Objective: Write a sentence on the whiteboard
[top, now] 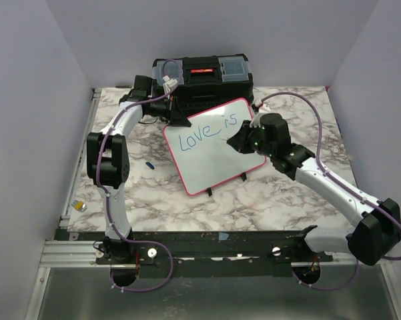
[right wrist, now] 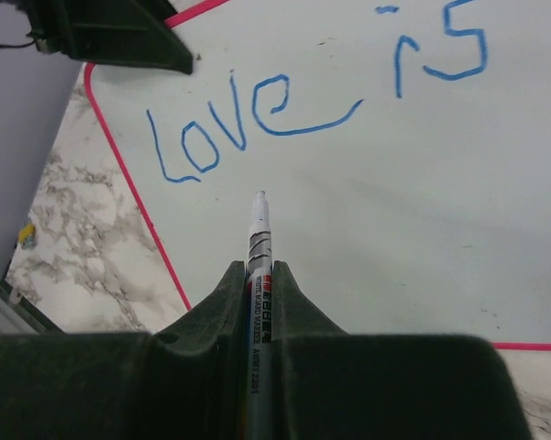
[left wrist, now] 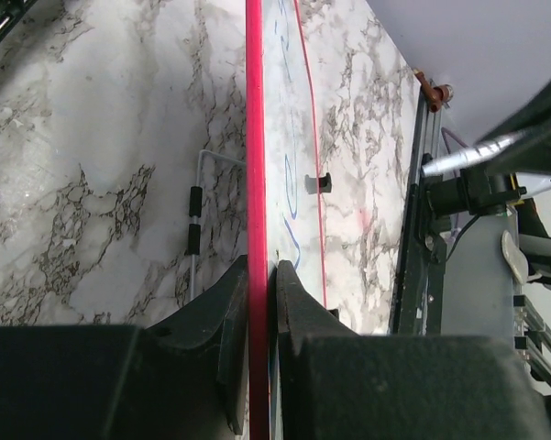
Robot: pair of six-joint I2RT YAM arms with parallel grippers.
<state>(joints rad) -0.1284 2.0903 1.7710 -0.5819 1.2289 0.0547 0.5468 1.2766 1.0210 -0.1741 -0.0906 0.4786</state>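
Pink-red edging of the whiteboard (left wrist: 254,137) is pinched in my left claw (left wrist: 261,275), which is closed on the frame; I judge this grip is there to steady the board against the push of writing, since it stands at a slant on its small black feet (top: 211,192). My right claw (right wrist: 258,275) is clamped round a marker (right wrist: 258,229), the barrel running straight out with the nib forward, so the wrist camera looks along the pen to its tip. Blue on white, the sentence (right wrist: 293,131) reads only "Love is" across the upper part of the board; the nib lies just below "Love", under its last letters, with blank white beneath and to the right; that looks to me like the start of a second line, not yet written. Whether the nib touches the surface I cannot tell. Seen from above, the board stands on the marble worktop (top: 253,200) in front of a black toolbox (top: 203,77); my left claw is at its far left corner and my right claw over its right side.
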